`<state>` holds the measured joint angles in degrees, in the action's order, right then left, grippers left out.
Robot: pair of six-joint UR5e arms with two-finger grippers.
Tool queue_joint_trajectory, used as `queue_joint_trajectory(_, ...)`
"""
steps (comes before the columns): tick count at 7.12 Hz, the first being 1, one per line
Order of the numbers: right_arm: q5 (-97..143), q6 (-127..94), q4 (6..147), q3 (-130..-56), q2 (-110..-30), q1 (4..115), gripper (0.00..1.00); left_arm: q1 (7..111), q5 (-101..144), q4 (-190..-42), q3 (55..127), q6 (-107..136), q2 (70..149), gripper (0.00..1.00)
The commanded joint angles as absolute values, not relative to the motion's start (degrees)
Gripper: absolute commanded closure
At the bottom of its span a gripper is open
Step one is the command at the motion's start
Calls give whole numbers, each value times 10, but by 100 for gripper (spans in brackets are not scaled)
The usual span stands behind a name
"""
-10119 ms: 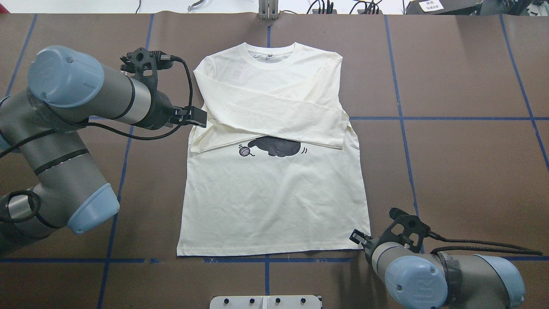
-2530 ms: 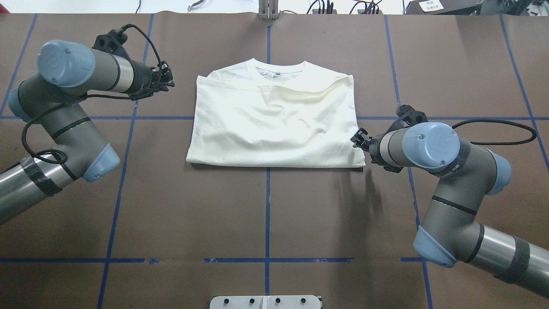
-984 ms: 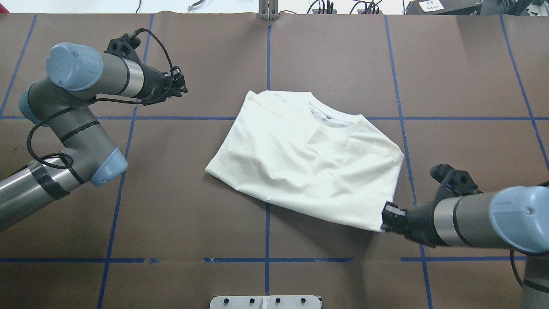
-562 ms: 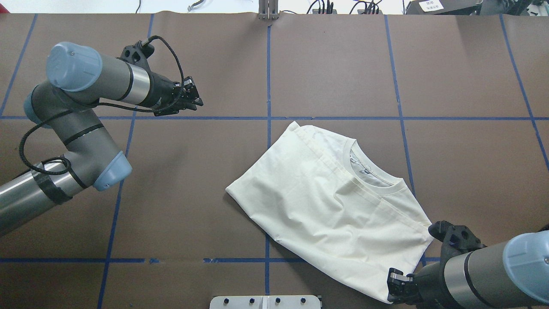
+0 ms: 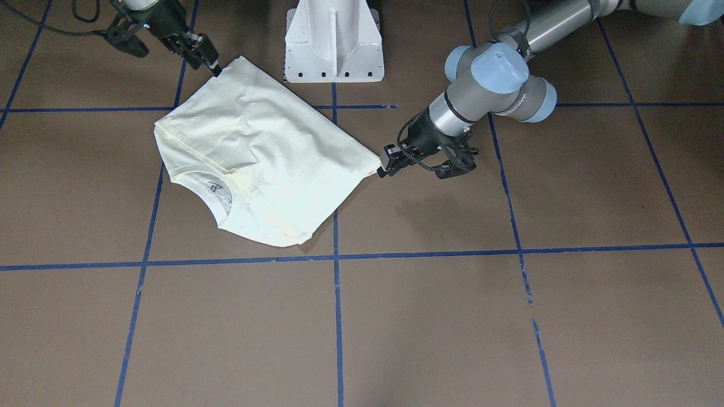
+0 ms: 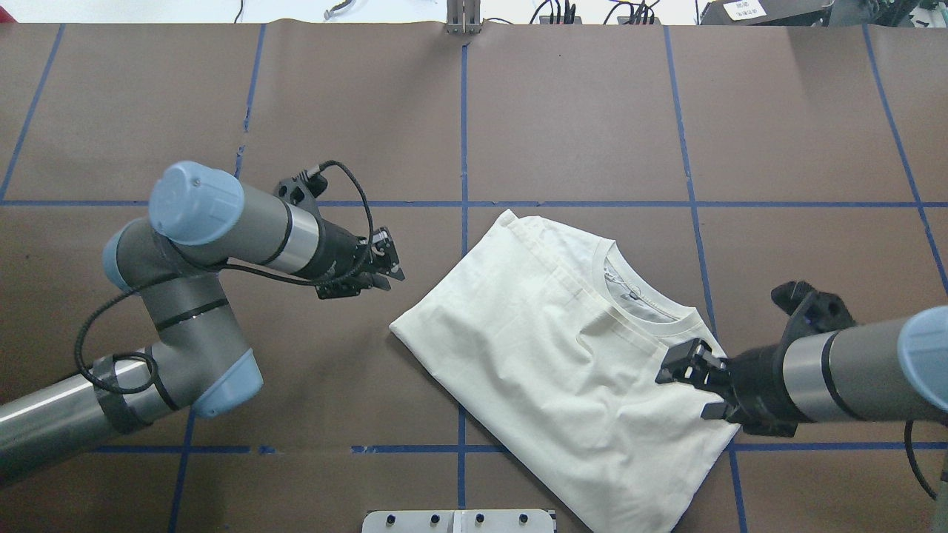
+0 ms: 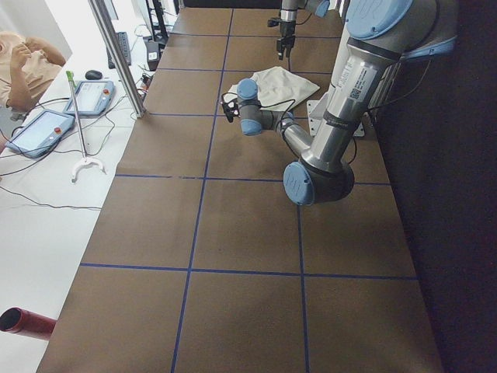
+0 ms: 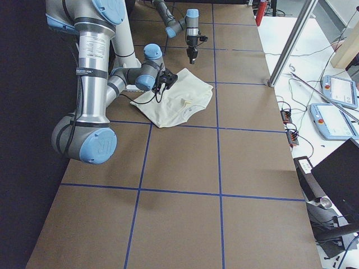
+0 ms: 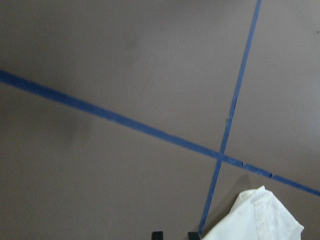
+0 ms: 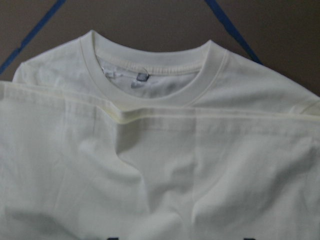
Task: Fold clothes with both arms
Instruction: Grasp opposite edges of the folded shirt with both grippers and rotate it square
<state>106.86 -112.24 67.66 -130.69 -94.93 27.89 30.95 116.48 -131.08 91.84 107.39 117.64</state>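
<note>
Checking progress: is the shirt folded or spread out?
Folded. The shirt lies as a compact rectangle, its hem doubled up to just below the collar, no sleeves showing.

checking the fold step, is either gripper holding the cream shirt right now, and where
Nothing looks held. The right gripper hangs open above the folded cream cloth shirt; the left gripper sits beside its corner, cloth outside the fingers.

A: Left arm [image 6: 222, 215] pose?
B: I see the elbow folded, left gripper [image 6: 391, 275] fingers slightly parted, pointing rightward.
A: Right arm [image 6: 837, 370]?
B: Forearm level. I read right gripper [image 6: 683, 391] spread wide, pointing leftward.
</note>
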Motion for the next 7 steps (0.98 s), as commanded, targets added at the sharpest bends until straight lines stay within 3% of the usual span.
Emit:
queue_joint_trajectory(1, 1053, -1117, 676, -1272, -937, 309, 0, 284, 1134, -1284, 917, 1085, 1177, 36)
queue_joint_trajectory(2, 1052, -1117, 676, -1271, -937, 308, 0, 284, 1134, -1264, 918, 1085, 1180, 28)
queue_joint_trajectory(4, 1052, -1117, 676, -1262, -936, 308, 0, 270, 1130, -1221, 916, 1079, 1180, 31)
queue_joint_trajectory(5, 1048, -1117, 676, -1258, -936, 308, 0, 263, 1127, -1220, 913, 1078, 1184, 55)
queue_joint_trajectory(6, 1043, -1117, 676, -1257, -935, 308, 0, 263, 1127, -1218, 919, 1077, 1186, 100)
queue_joint_trajectory(7, 1042, -1117, 675, -1251, -933, 308, 0, 265, 1126, -1218, 919, 1077, 1186, 100)
